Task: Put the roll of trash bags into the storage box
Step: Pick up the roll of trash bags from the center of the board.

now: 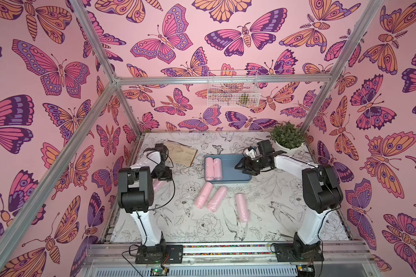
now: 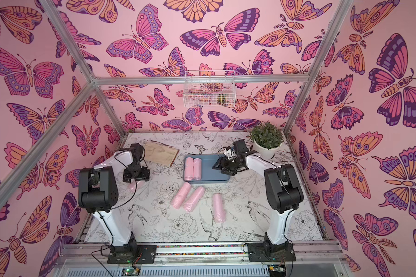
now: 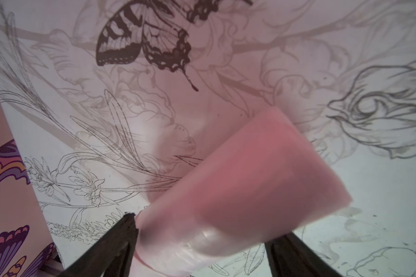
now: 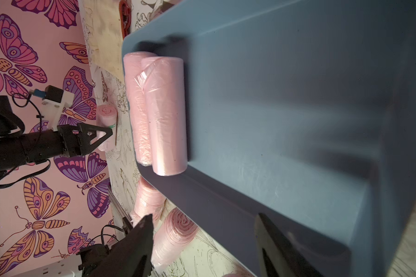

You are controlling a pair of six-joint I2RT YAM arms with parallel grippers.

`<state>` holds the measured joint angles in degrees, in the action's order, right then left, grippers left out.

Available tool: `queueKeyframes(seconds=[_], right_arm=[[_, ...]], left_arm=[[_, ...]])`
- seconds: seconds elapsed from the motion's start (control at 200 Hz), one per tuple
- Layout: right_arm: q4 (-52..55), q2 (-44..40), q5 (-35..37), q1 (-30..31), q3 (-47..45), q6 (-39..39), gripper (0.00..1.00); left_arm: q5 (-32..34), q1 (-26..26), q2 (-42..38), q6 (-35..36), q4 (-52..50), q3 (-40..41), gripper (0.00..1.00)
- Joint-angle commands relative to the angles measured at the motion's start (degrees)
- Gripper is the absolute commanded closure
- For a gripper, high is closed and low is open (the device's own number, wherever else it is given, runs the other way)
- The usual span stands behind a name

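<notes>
Left jaws flanking pink roll [image 3: 238,191]

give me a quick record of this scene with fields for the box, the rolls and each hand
storage box: shallow blue-grey plastic tray with rounded corners, on the floral-print table
in box: two pink trash bag rolls, side by side at the end nearer the left arm
on table: three loose pink rolls in front of the tray
left hand: jaws either side of a sixth pink roll; grip unclear
right hand: open, empty, over the tray
</notes>
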<state>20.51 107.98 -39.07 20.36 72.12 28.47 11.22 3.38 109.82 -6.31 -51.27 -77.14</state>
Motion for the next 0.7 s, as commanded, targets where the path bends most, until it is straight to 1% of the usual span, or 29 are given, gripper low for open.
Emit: queueKeyframes(seconds=[0.0,0.105,0.361,0.551,0.621,0.696], right_arm=[[-0.3,-1.6,-0.4,-0.3,-0.4,-0.7,0.29],[-0.2,-1.6,-0.2,-0.3,-0.4,-0.6,0.29],[0.1,-2.1,0.2,-0.4,-0.5,-0.7,0.29],[-0.1,-1.9,0.2,-0.4,-0.5,-0.4,0.29],[-0.1,-1.9,0.2,-0.4,-0.6,-0.4,0.29],[0.0,-1.9,0.2,-0.4,-0.7,-0.4,0.29]], left_arm=[[-2.4,0.8,2.2,1.6,-1.5,-0.9,0.13],[-5.2,0.8,2.9,1.1,-1.5,-1.1,0.15],[-12.2,0.8,2.6,-1.7,-1.3,-0.8,0.23],[-14.4,0.6,1.8,-3.7,-0.2,0.6,0.28],[-14.9,0.5,2.1,-4.0,0.4,1.2,0.27],[-13.6,0.5,2.6,-4.5,0.5,1.4,0.24]])
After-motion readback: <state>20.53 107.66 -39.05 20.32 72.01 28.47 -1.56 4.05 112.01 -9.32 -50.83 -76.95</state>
